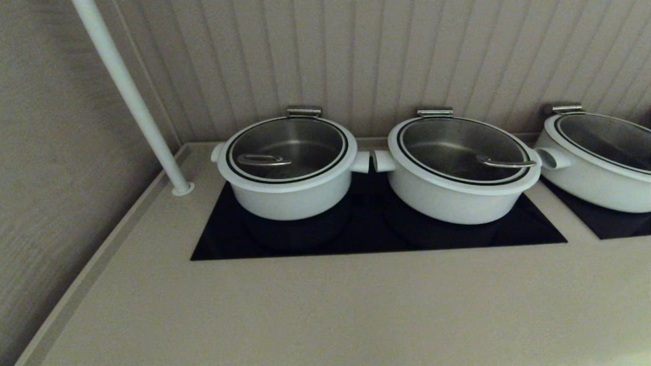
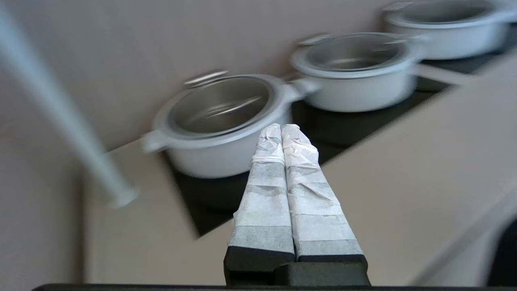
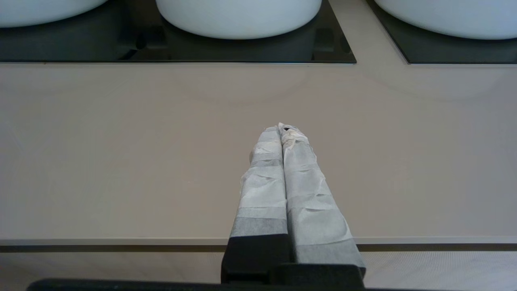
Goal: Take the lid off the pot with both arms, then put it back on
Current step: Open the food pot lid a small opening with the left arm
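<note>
The pot (image 1: 290,201), white, wide and rather shallow, stands at the left of the black cooktop (image 1: 376,236). The lid (image 1: 287,147) sits on it, with its steel loop handle (image 1: 263,161) toward the left. Neither arm shows in the head view. In the left wrist view my left gripper (image 2: 281,127) is shut and empty, above the counter in front of the pot (image 2: 210,155) and its lid (image 2: 220,105). In the right wrist view my right gripper (image 3: 281,128) is shut and empty over the counter's front part, well short of the pot (image 3: 40,12).
Two more lidded white pots stand to the right, one in the middle (image 1: 457,193) and one at far right (image 1: 595,183). A white pole (image 1: 129,96) rises from the counter's back left corner. A wall runs along the left. The beige counter (image 1: 325,305) extends in front.
</note>
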